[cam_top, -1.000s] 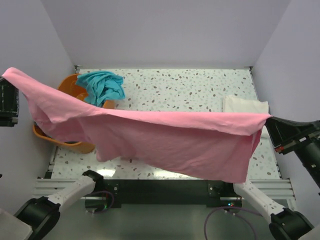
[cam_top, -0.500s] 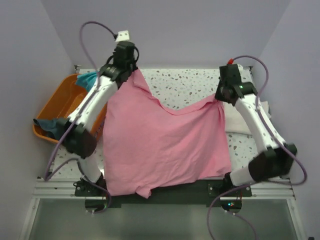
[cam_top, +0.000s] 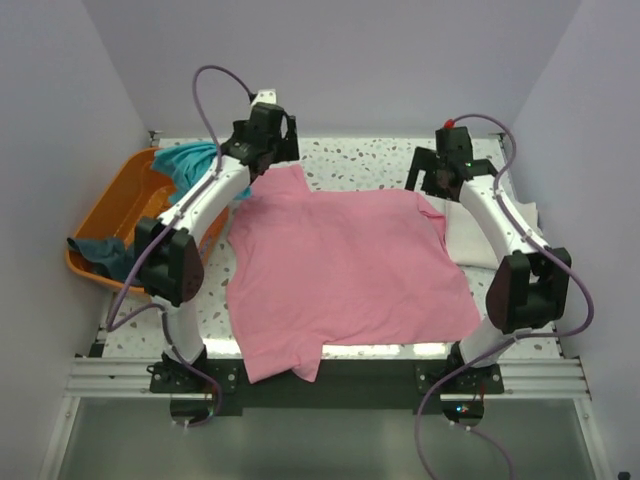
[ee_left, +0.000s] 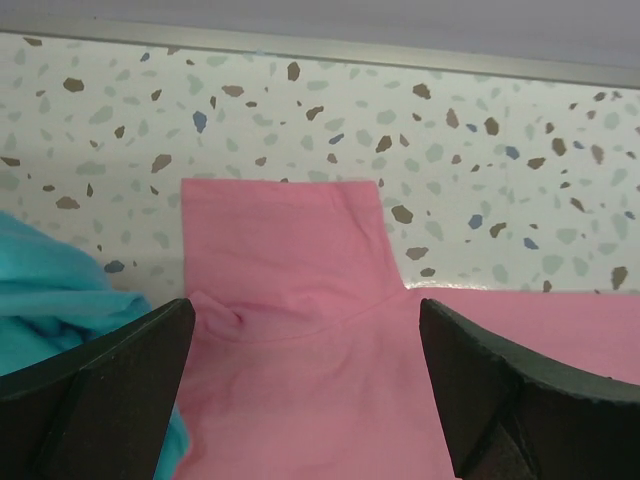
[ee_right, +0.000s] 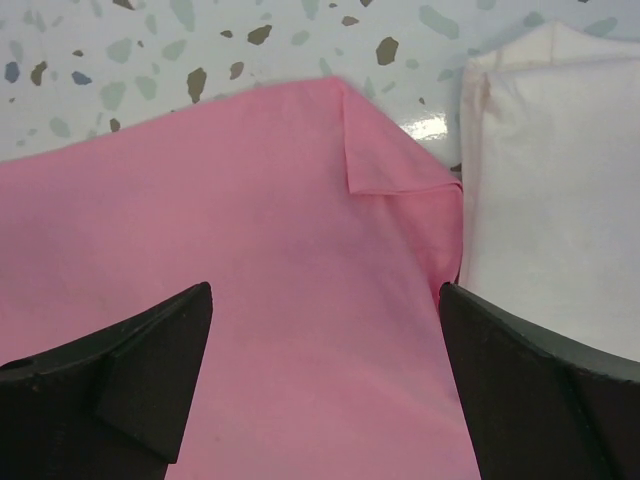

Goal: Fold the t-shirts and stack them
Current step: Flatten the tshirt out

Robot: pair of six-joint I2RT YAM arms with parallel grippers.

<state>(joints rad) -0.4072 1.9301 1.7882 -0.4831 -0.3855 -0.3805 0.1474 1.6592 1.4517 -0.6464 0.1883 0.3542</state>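
A pink t-shirt [cam_top: 340, 270] lies spread flat over the middle of the table, its hem hanging over the near edge. My left gripper [cam_top: 265, 158] hovers open above the shirt's far left sleeve [ee_left: 290, 260], with nothing between its fingers [ee_left: 110, 390]. Over the far right corner [ee_right: 380, 150] my right gripper [cam_top: 428, 180] is open and empty too. A folded cream-white t-shirt [cam_top: 468, 245] [ee_right: 550, 200] lies just right of the pink one, touching its edge. A teal t-shirt [cam_top: 190, 160] [ee_left: 50, 310] and a dark slate-blue one [cam_top: 100, 255] hang from the basket.
The orange basket [cam_top: 120, 215] stands at the table's left edge, beside the left arm. The back wall runs close behind both grippers. Bare speckled tabletop [cam_top: 360, 165] shows between the grippers at the far side.
Both grippers have opened and let go of the pink shirt. It was held stretched in the air, then swung down, and now lies flat on the table.
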